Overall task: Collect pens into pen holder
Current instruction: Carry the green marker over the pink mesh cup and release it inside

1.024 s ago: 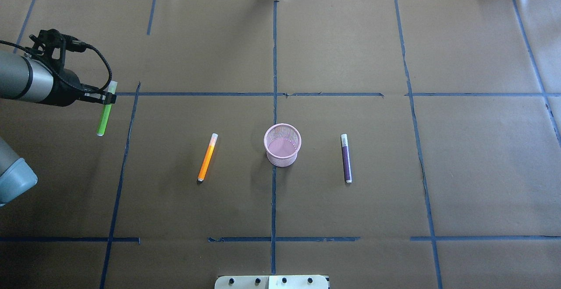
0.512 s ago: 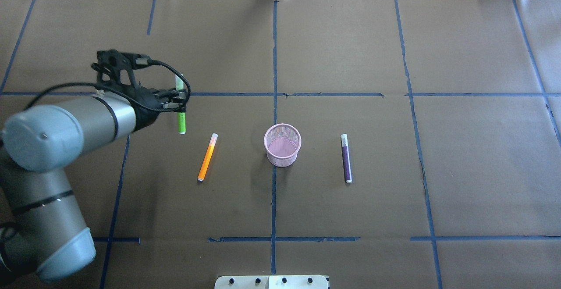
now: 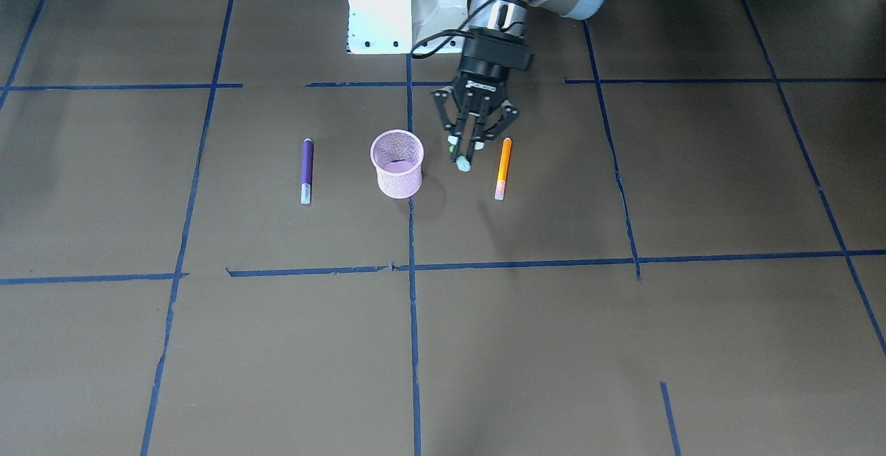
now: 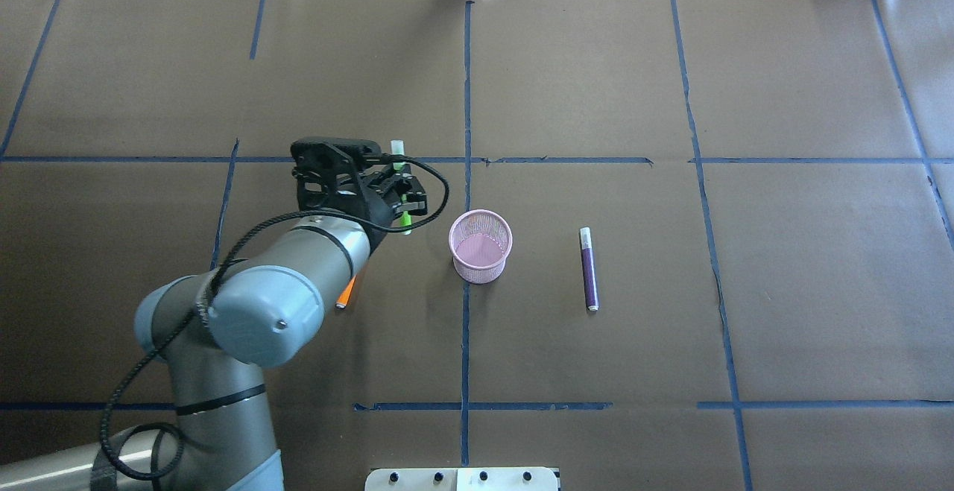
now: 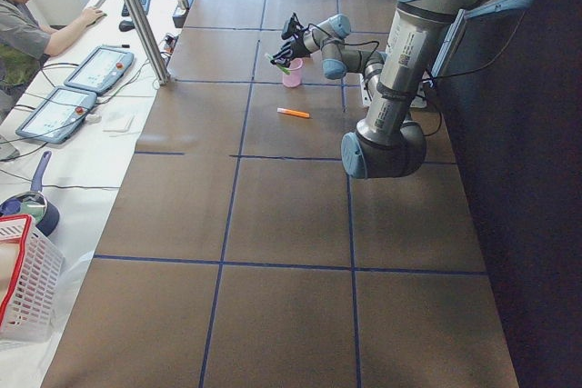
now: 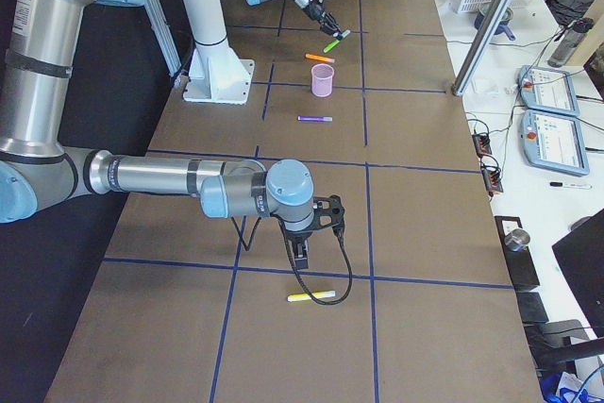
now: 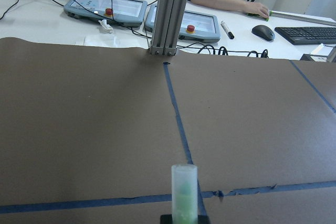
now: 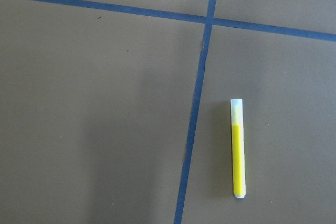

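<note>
Brown paper table (image 4: 596,66) with a blue tape grid, operators' desk with pendants (image 7: 107,8) beyond. I saw the left gripper (image 4: 403,197) clamped on the green pen (image 7: 184,192), pale cap showing, tilted just beside the pink mesh pen holder (image 4: 481,271). Orange pen (image 3: 503,165) and purple pen (image 4: 589,271) lay flat either side. Right gripper (image 6: 304,254) was near a yellow pen (image 8: 238,150); couldn't tell its fingers.

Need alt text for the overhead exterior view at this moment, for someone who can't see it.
The left gripper, jaws shut on the green pen, holds it just left of the pink pen holder, not yet over it. The purple pen lies right of the holder; the orange pen is mostly hidden under the left arm.
</note>
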